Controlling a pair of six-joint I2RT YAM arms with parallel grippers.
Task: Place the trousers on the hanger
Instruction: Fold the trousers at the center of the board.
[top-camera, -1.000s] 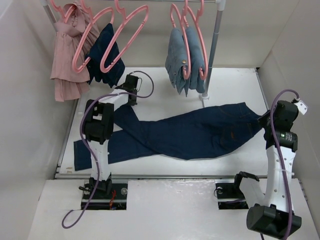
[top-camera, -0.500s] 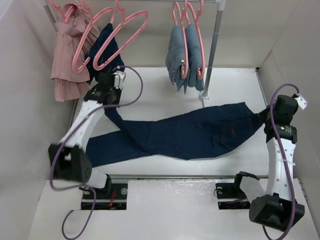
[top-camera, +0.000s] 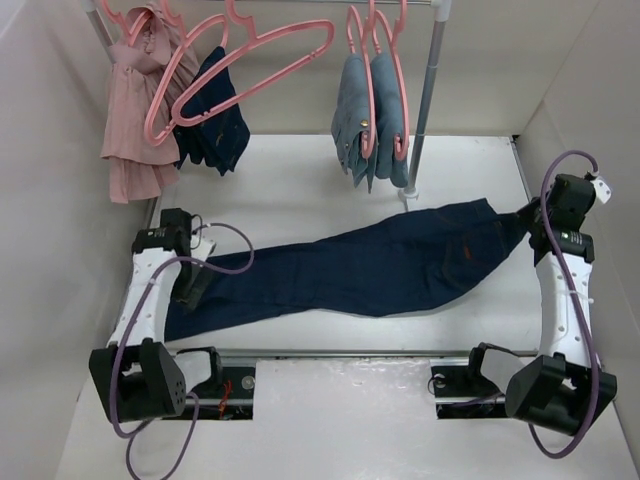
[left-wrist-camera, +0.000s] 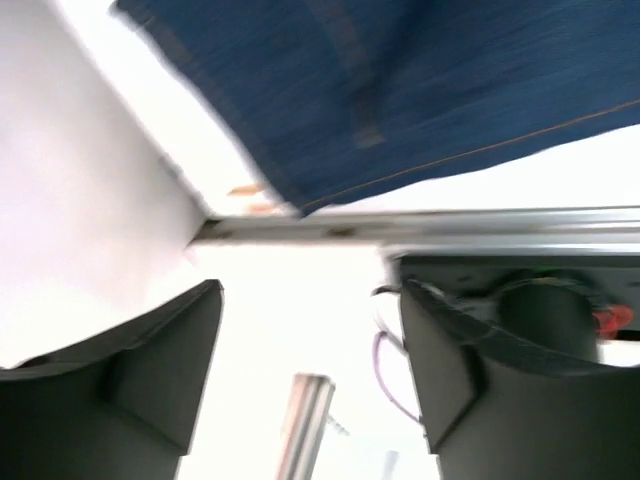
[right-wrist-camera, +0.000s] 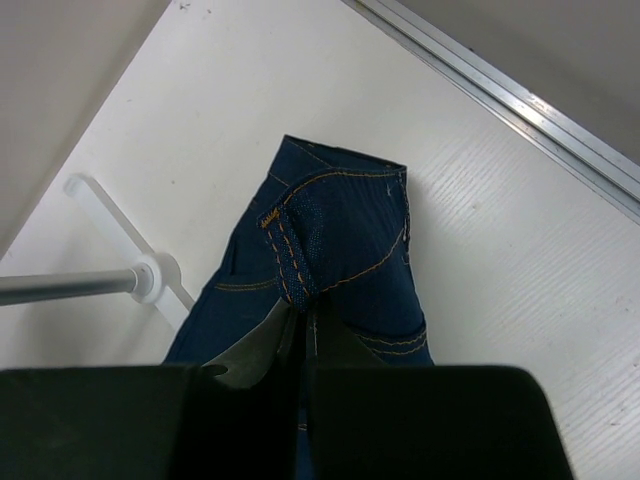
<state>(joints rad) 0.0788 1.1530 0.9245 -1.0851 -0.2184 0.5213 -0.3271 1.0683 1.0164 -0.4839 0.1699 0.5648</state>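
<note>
trousers (top-camera: 370, 265) flat across table (top-camera: 300, 190) | right gripper (top-camera: 523, 224) at waistband end | left gripper (top-camera: 192, 288) over leg end

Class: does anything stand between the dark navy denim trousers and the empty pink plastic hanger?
Nothing visible: only bare white table lies between the navy denim trousers, held by the right hand, and the pink hanger.

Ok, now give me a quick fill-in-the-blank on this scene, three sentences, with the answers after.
1. The right gripper is shut on the ____ end of the trousers.
2. The left gripper is ____, with nothing between its fingers.
3. The garment hanging farthest left on the rail is ____ in colour.

Missing words: waistband; open; pink.
</note>
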